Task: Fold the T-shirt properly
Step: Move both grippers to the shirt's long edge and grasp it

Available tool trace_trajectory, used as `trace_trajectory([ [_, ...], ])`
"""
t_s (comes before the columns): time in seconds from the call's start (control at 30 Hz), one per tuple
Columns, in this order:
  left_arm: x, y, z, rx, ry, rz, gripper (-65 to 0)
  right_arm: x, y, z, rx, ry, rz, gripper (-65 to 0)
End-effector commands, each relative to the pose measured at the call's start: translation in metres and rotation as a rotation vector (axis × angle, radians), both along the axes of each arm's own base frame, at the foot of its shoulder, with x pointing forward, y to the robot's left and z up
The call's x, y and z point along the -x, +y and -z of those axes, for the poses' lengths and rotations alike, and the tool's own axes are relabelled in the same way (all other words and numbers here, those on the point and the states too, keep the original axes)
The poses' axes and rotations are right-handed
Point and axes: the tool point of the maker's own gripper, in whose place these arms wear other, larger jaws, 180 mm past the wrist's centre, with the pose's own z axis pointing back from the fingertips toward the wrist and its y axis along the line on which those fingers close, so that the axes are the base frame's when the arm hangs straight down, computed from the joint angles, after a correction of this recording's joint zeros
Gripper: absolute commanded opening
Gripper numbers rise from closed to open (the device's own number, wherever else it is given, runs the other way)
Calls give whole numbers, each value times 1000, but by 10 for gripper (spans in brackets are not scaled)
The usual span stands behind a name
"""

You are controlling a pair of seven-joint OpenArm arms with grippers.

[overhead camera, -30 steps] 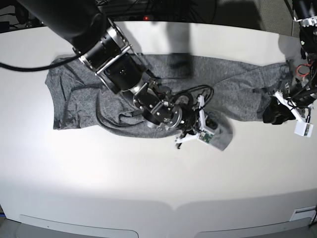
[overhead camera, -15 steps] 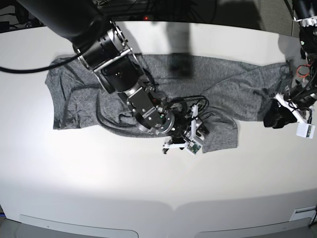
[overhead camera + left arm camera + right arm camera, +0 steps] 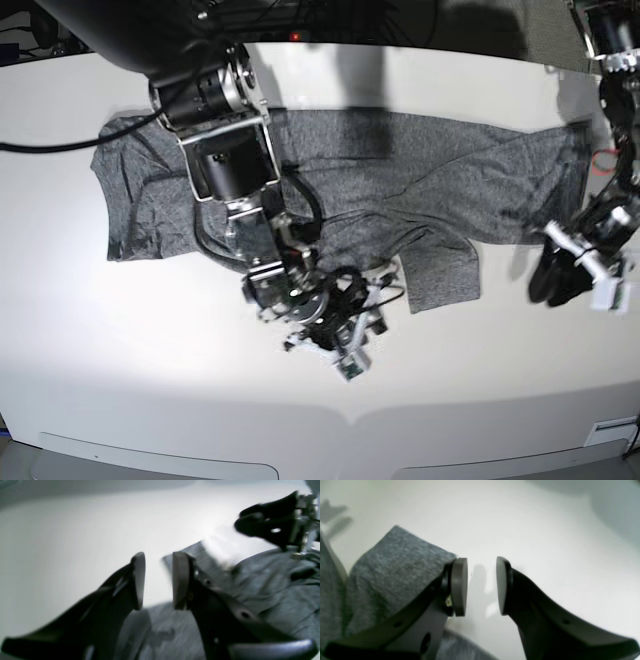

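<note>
The heather-grey T-shirt (image 3: pixel 420 170) lies spread and wrinkled across the far half of the white table, with one sleeve end (image 3: pixel 440 270) folded toward the front. My right gripper (image 3: pixel 365 325) is open and empty over bare table just in front of the shirt. In the right wrist view (image 3: pixel 481 586) the sleeve end (image 3: pixel 392 570) lies behind its left finger. My left gripper (image 3: pixel 545 280) is open and empty beside the shirt's right end. In the left wrist view (image 3: pixel 156 580) grey fabric (image 3: pixel 262 592) lies under and right of its fingers.
The white table (image 3: pixel 300 420) stretches toward its curved front edge. The right arm's thick black body (image 3: pixel 225 160) lies over the shirt's left half. A black part of the other arm (image 3: pixel 272 527) hangs over the fabric in the left wrist view.
My right gripper has let go of the sleeve and moved toward the front-left, off the shirt. My left gripper has moved toward the front, away from the shirt's right edge.
</note>
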Motion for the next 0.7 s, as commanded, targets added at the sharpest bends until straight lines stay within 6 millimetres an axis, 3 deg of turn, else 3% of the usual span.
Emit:
trace_trajectory([
  [0.0,-11,-9,-16,-37,-53,39,-468,-19,0,-36,-45,-55,21,-452],
  [0.1,-23,-45,-8,-147,-39,118,-469,-27,-39,-46,-17,-4,97,-452],
  [0.27,-30,-100,3,-310,-59,238,-468,-28,-134,-43,50,122,260,-452],
  [0.37,-32,-118,5,-404,-115,281,-448,-19,-189,-35,50,225,340,-452],
  [0.43,-35,-126,4,-442,-156,295,-422,-11,-218,-33,38,255,354,-452],
  [0.53,-48,-120,16,-449,-140,251,-413,4,-247,-34,0,267,313,-452],
  [0.67,-72,-102,55,-426,-8,207,-413,20,-282,-37,-68,263,377,-452],
])
